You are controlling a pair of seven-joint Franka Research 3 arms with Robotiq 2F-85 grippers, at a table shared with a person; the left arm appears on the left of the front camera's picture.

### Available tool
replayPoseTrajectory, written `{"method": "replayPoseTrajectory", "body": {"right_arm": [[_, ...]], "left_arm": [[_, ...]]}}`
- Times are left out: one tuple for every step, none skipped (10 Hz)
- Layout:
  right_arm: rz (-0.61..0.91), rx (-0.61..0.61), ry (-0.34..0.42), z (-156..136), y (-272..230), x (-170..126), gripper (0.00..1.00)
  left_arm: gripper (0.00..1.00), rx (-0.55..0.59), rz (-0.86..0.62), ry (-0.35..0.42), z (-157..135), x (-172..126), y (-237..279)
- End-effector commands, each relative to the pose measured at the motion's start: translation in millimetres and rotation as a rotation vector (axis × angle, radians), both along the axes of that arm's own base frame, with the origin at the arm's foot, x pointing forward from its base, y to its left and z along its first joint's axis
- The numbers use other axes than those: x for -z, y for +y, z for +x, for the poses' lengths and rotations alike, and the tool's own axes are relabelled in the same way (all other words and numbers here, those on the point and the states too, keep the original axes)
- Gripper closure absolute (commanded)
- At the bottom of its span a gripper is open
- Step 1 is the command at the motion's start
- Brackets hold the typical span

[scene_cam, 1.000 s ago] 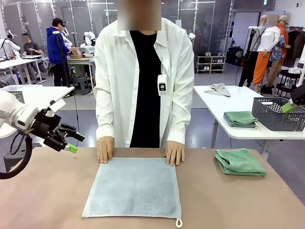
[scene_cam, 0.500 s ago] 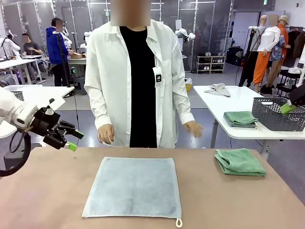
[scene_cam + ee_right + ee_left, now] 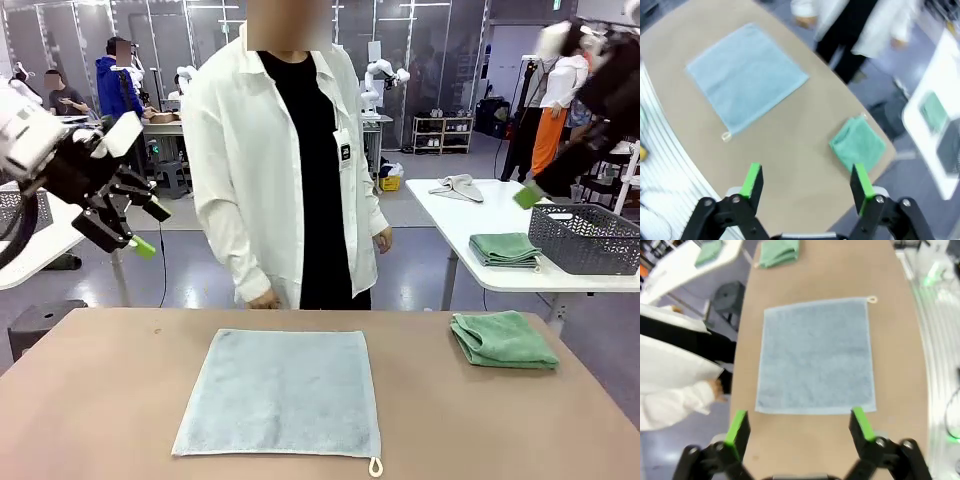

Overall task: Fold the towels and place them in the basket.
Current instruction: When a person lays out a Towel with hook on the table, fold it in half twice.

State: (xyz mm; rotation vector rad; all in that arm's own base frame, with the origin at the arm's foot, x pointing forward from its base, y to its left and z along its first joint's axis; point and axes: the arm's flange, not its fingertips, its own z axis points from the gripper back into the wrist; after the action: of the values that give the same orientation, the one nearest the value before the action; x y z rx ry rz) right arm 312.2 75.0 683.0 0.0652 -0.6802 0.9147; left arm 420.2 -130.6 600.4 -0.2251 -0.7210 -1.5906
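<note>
Brown counter (image 3: 100, 400), lying beneath the pale blue-grey towel (image 3: 280, 390) and reaching well past it on all sides.

Person (image 3: 270, 170) in a white coat, standing just beyond the far edge of the blue-grey towel, turned partly sideways.

White table (image 3: 450, 200), off the counter, beyond and to the right of the blue-grey towel.

Pale blue-grey towel itself, spread flat and unfolded, roughly square.

Dark mesh basket (image 3: 585, 238), on the white table, far right of and beyond the blue-grey towel, well apart from it.

Mint green towel (image 3: 500, 338), folded, on the counter to the right of the blue-grey towel, apart from it.

Left gripper (image 3: 152, 230), raised in the air above and to the left of the blue-grey towel; jaws spread wide, holding nothing.

Right gripper (image 3: 807, 180), high above and to the right of the blue-grey towel; jaws spread wide, holding nothing.

Small white tag (image 3: 375, 466), a loop at the near right corner of the blue-grey towel.
</note>
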Motion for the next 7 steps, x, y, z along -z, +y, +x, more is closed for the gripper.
{"method": "replayPoseTrajectory", "body": {"right_arm": [[-0.17, -0.277, -0.051, 6.4, 41.7, 10.9, 0.12], [-0.26, -0.422, -0.056, 2.7, 67.8, 21.9, 0.12], [-0.366, -0.553, -0.056, 1.9, 90.8, 39.6, 0.1], [-0.45, -0.629, -0.035, 2.7, 112.6, 62.6, 0.0], [-0.506, -0.666, 0.027, 6.1, 132.6, 90.7, 0.0], [-0.517, -0.71, 0.079, 8.1, 150.9, 120.9, 0.0], [-0.564, -0.708, 0.102, 11.5, 162.2, 146.6, 0.0]], "left_arm": [[0.0, -0.048, 0.21, -0.011, -31.4, 2.2, -33.8], [0.0, -0.039, 0.291, -0.028, -46.2, 1.7, -47.2], [0.0, -0.035, 0.372, -0.049, -56.1, 8.1, -58.7], [0.0, -0.016, 0.429, -0.065, -67.8, 17.1, -65.1], [0.0, -0.01, 0.48, -0.09, -79.1, 27.7, -74.3], [0.0, -0.042, 0.526, -0.104, -91.8, 38.1, -79.0], [0.0, -0.044, 0.554, -0.083, -98.9, 48.9, -82.7]]}}
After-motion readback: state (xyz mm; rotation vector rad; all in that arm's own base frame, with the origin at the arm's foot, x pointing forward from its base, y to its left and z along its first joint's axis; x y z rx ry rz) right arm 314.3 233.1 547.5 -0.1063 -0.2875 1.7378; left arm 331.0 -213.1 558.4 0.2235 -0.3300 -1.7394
